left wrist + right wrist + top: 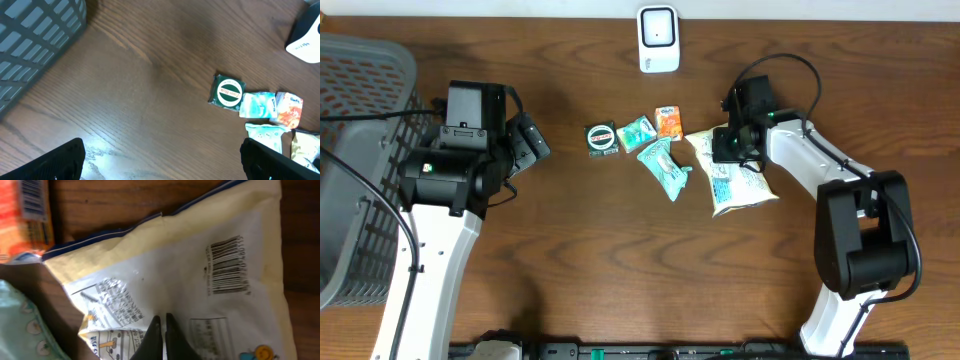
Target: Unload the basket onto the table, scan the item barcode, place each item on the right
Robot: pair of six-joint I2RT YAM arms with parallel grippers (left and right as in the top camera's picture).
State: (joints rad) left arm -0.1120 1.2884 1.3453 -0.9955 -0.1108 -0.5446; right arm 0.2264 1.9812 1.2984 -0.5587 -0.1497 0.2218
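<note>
Scan not yet done: the right gripper [161, 319], fully closed, is pressing on the snack bag [740, 185] directly beneath it, barcode [227, 265] facing upward, scanner [658, 38] lying well beyond; the left gripper [162, 165] is hanging wide open, empty.

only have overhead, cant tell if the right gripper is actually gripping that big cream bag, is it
observer: The right wrist view shows the right gripper shut, its tips together against the white panel of the cream bag. I cannot tell whether any film is pinched.
operator: any barcode showing on it
observer: Yes, a barcode faces up on that panel, uncovered and off to one side of the tips.
operator: and the left one
observer: The left wrist view shows the left gripper wide open over the bare table, with nothing between its fingers.
</note>
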